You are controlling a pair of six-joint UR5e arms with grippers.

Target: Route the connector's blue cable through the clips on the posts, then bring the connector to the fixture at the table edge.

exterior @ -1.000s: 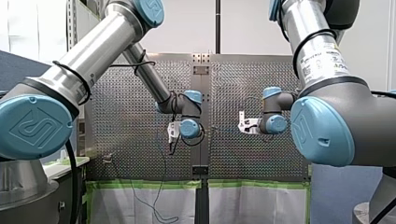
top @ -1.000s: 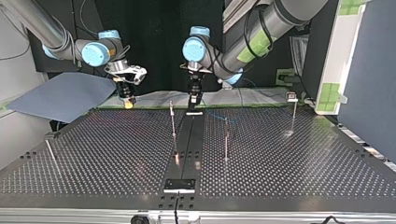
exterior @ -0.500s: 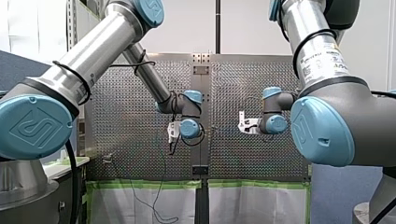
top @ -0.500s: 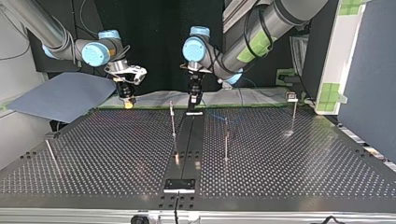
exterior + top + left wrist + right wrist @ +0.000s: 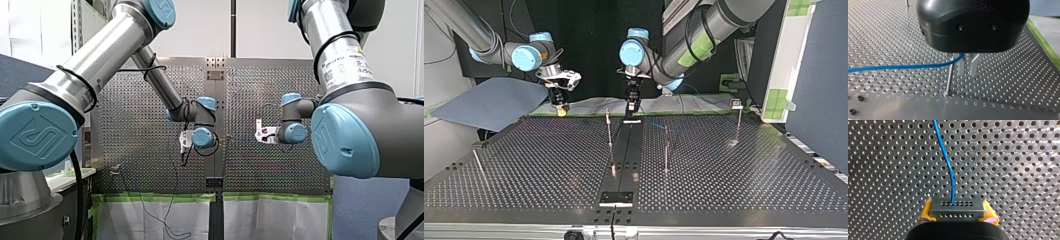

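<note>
Blue cable point(image 5: 948, 165) comes straight out of the grey connector point(image 5: 957, 208), and my right gripper point(image 5: 958, 212) has that connector clamped between its yellow pads point(image 5: 926, 212), just above the perforated worktop point(image 5: 1010, 170). In the top view that gripper is over the worktop's far edge, on the view's left, well apart from the black fixture point(image 5: 616, 198) at the near edge.

My left gripper point(image 5: 967, 67) is the black one with metal fingers, down near the middle of the far edge. Its fingers have only a narrow gap between them. The cable runs in from the side, crosses in front of a thin upright post point(image 5: 949, 78) and ends right at the fingers, so it looks pinched there. That post stands just beside the fingers. Another post point(image 5: 666, 147) stands further out on the worktop.
</note>
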